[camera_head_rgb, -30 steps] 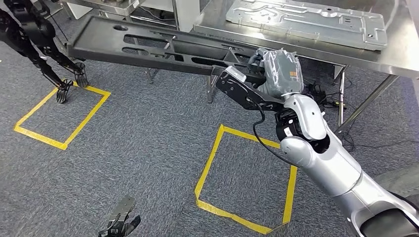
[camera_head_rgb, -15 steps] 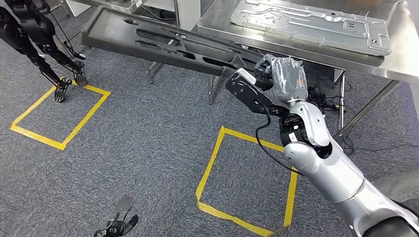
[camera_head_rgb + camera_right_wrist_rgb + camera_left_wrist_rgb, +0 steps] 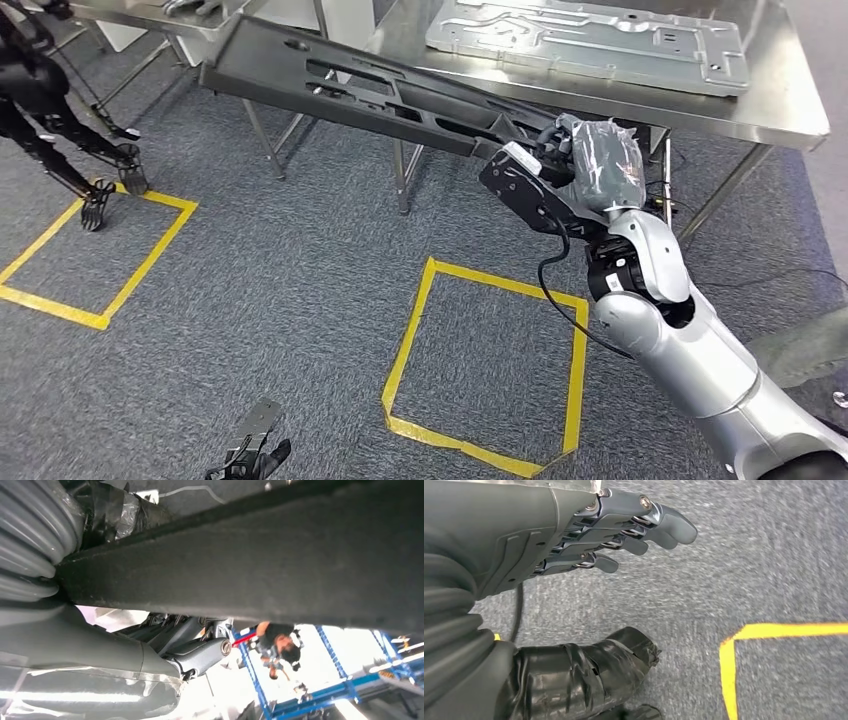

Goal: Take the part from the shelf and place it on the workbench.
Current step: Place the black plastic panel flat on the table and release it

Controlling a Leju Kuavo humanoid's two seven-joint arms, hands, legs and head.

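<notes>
Steel workbench [image 3: 640, 95]; one black part [image 3: 360, 88], seemingly gripped.

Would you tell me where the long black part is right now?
In the head view, the long black part is held by the right hand, stretching left before the steel workbench.

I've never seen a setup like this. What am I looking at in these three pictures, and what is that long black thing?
It is a two-armed humanoid robot. The wide picture looks down from its head. Its silver right arm ends in a grey covered right hand, which grips one end of a long black slotted plastic part and holds it in the air beside a steel workbench. A flat silver stamped metal panel lies on that bench. The other two pictures come from cameras at the wrists. One shows the left hand hanging over grey carpet with its fingers apart, holding nothing. The other looks along the part's underside.
</notes>
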